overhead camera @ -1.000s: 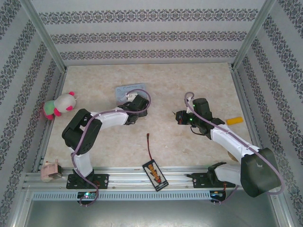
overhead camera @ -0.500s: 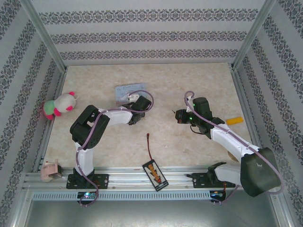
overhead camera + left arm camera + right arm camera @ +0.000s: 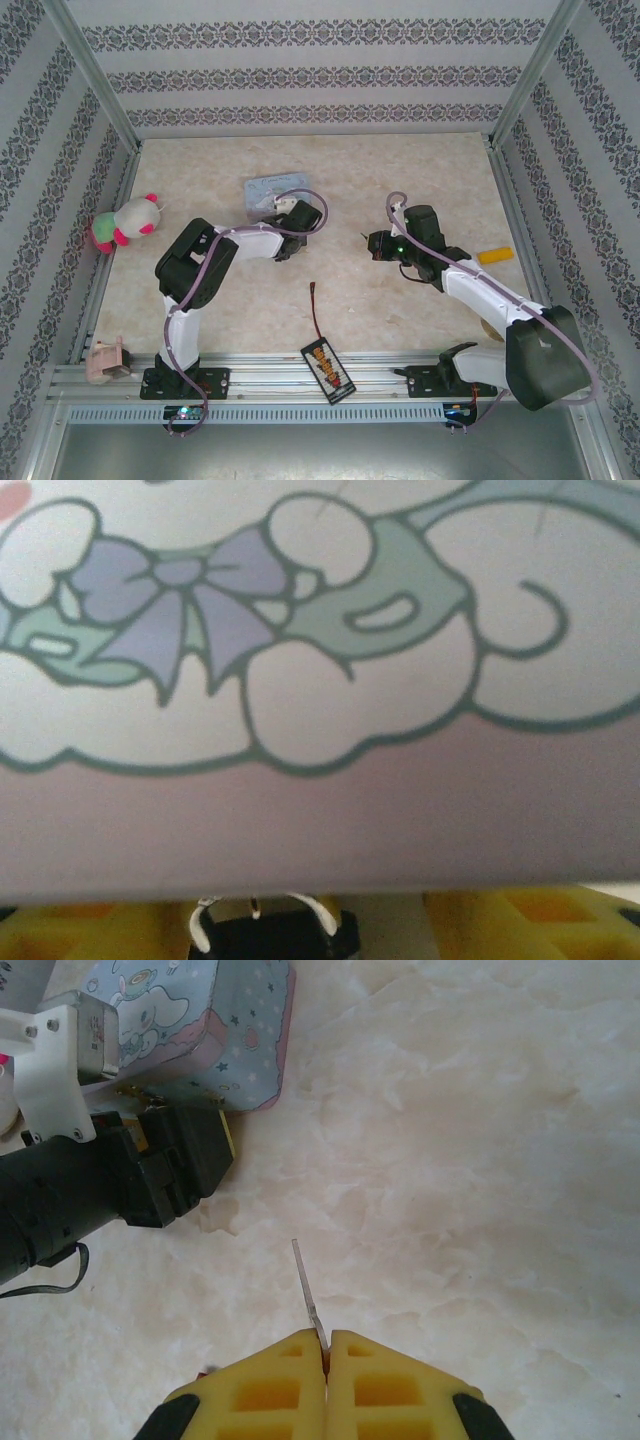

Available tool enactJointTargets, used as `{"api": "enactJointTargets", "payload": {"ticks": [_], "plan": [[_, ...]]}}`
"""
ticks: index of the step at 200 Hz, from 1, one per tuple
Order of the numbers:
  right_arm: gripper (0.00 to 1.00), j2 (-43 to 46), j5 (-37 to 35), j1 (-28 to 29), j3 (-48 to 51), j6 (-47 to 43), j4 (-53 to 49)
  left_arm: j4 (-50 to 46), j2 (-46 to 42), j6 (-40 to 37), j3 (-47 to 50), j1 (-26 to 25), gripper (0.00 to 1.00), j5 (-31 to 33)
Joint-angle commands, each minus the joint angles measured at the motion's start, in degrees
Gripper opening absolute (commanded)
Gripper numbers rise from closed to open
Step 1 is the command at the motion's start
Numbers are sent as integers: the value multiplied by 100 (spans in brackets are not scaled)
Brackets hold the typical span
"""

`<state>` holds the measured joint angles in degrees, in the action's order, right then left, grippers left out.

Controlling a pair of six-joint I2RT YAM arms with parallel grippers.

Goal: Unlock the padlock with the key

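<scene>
Key point(image 3: 305, 1290) pinched in right gripper point(image 3: 326, 1345), well apart from padlock point(image 3: 270, 936); left gripper point(image 3: 308, 925) spread around padlock by tin point(image 3: 190, 1030). Not yet inserted or turned.

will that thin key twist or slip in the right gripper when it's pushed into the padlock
The key looks like thin stiff metal, so it probably won't flop. Only its end is pinched in the right gripper, and it sticks out slightly tilted, so a sideways push could pivot it. Smooth metal against the yellow pads may also slip back.
</scene>
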<state>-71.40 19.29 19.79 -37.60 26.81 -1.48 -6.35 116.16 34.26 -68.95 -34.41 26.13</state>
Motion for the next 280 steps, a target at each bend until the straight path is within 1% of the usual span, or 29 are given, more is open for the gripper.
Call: {"api": "enactJointTargets", "payload": {"ticks": [1, 12, 19, 22, 30, 34, 79, 84, 100, 108, 114, 121, 129, 148, 154, 223, 280], "plan": [[0, -98, -22, 86, -176, 26, 176, 231, 278, -165, -42, 161, 50, 25], [0, -144, -13, 95, -177, 26, 215, 255, 259, -178, -16, 163, 41, -22], [0, -178, 2, 104, -184, 27, 235, 278, 245, -191, -1, 161, 39, -54], [0, -192, 12, 104, -190, 22, 240, 275, 237, -196, 4, 163, 37, -74], [0, -236, 14, 112, -194, 23, 270, 279, 217, -200, 13, 161, 35, -135], [0, -263, 14, 119, -190, 26, 288, 281, 208, -209, 12, 163, 32, -170], [0, -516, -66, 252, -151, 19, 497, 346, 38, -124, 106, 163, 29, -466], [0, -543, -66, 253, -142, 27, 520, 354, 18, -109, 117, 159, 27, -491], [0, -627, -39, 262, -125, 51, 590, 418, -32, -84, 159, 163, 28, -562], [0, -663, -16, 262, -120, 60, 624, 437, -36, -94, 167, 158, 34, -581], [0, -689, -5, 271, -116, 68, 646, 437, -28, -116, 147, 163, 41, -578], [0, -703, 12, 271, -115, 78, 670, 425, 0, -139, 113, 162, 45, -561], [0, -730, 27, 271, -115, 88, 690, 365, 33, -139, 54, 160, 52, -516], [0, -751, 44, 280, -107, 97, 727, 274, 80, -146, -47, 163, 60, -423], [0, -753, 49, 280, -108, 98, 736, 239, 90, -126, -80, 158, 61, -372], [0, -779, 84, 280, -115, 88, 789, -57, 197, 385, -408, 163, 59, -6], [0, -809, 145, 280, -168, 83, 789, 33, 267, 455, -392, 162, 44, 217]]}}
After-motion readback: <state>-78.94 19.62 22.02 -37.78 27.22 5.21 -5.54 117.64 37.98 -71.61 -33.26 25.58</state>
